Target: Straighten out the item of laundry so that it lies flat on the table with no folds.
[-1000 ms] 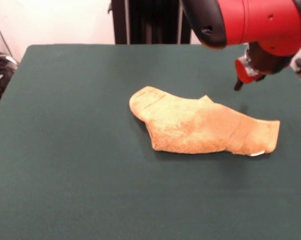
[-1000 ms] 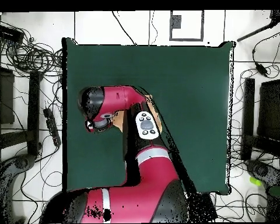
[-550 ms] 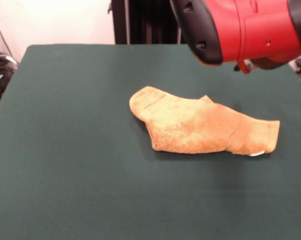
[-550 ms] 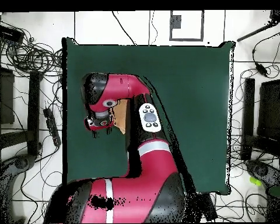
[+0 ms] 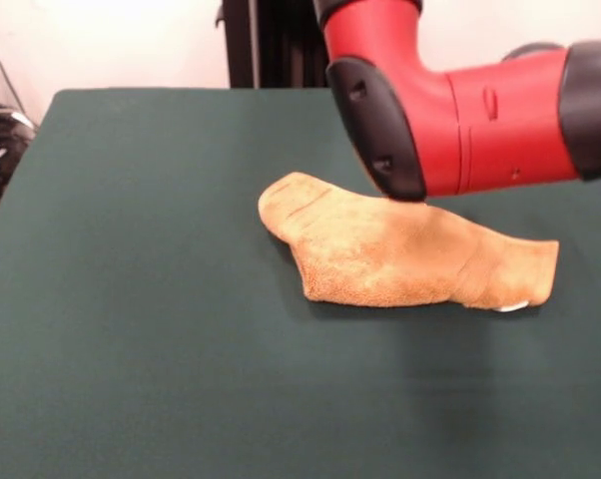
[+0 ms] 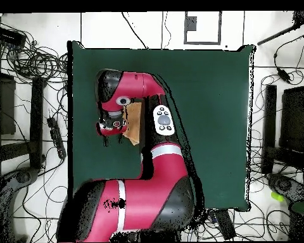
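From the front you see the small golden-orange terry-cloth towel (image 5: 400,251) lying bunched and doubled over right of centre on the large dark green felt-covered table (image 5: 141,329), while the red and black arm (image 5: 460,110) crosses above its far edge and hides its own tool. From overhead, the gripper (image 6: 114,128) hangs at the towel's edge, probably lining up a corner; you can tell that its jaws stand apart.
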